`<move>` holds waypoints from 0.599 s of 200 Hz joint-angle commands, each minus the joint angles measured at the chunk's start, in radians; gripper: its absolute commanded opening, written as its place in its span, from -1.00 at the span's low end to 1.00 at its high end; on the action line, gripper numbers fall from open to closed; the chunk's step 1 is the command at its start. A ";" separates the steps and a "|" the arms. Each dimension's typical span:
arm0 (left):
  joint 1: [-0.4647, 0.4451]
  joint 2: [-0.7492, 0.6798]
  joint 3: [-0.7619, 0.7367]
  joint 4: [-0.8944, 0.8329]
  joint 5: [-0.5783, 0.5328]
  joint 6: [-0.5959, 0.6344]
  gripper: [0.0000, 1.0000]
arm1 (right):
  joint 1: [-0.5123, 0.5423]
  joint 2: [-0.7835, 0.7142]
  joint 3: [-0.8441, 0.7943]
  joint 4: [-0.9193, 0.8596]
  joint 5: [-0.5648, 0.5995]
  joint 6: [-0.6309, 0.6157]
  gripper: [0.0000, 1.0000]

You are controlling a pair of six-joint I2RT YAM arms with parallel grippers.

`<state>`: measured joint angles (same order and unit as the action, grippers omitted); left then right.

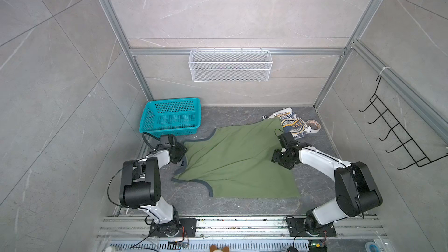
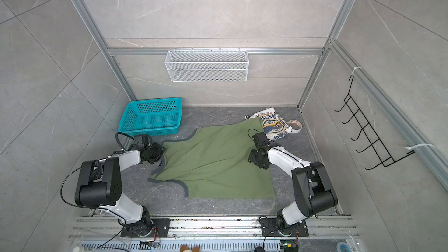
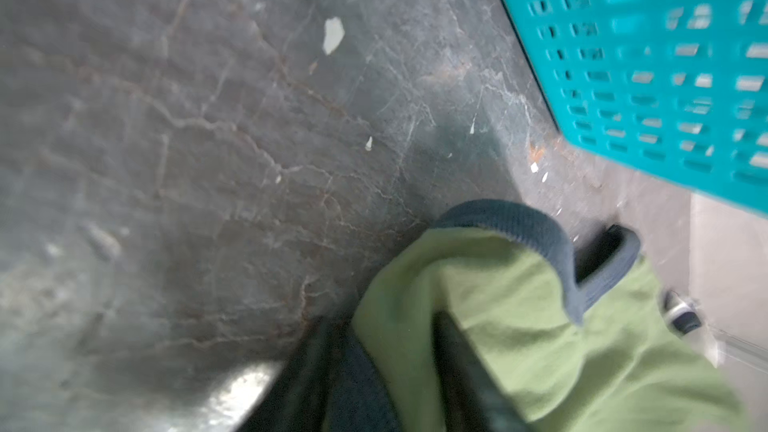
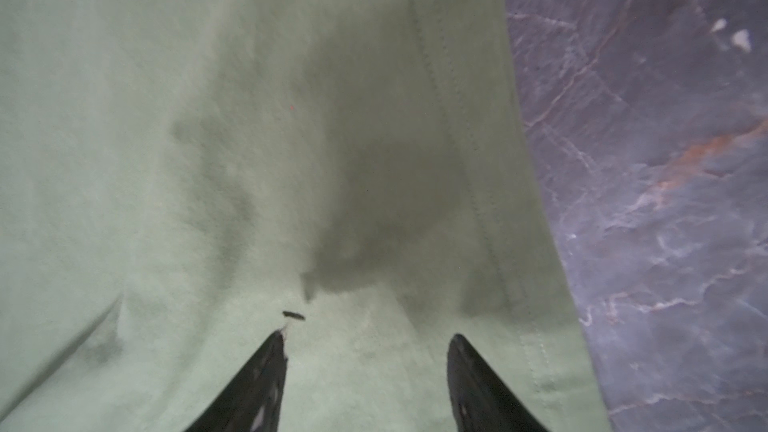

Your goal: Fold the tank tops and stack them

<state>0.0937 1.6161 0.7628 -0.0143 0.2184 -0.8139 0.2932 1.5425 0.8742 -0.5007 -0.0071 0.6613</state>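
Olive green tank top (image 1: 237, 163) lies spread on the grey tabletop (image 1: 218, 206), with its grey-trimmed straps toward the left. At that strap edge the left end effector (image 1: 181, 159) has its fingers still apart over green cloth and grey trim, seen close in the left wrist view. Over the shirt's right side the right end effector (image 4: 368, 338) hangs with its fingers spread, holding nothing. Farther back, the white tank top (image 1: 291, 123) sits crumpled, one edge under the green one's far corner, just beside a tape roll (image 1: 313, 126). A teal basket (image 1: 169, 130) stands at the far left.
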 commanded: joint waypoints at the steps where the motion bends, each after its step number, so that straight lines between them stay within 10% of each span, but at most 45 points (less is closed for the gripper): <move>1: -0.009 -0.037 0.043 0.002 -0.029 0.016 -0.39 | 0.001 -0.009 -0.007 -0.003 0.002 -0.002 0.27; 36: -0.026 -0.092 0.082 -0.087 -0.171 0.096 -0.84 | 0.000 0.000 0.002 -0.015 0.034 -0.005 0.27; 75: -0.143 -0.211 0.124 -0.241 -0.588 0.210 -0.85 | -0.012 0.029 0.015 -0.036 0.047 0.004 0.27; 120: -0.108 -0.123 0.161 -0.295 -0.593 0.210 0.09 | -0.012 0.010 0.018 -0.026 0.020 -0.008 0.27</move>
<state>-0.0368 1.4452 0.8951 -0.2249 -0.2859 -0.6300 0.2817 1.5623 0.8749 -0.5053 0.0116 0.6613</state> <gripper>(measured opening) 0.479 0.634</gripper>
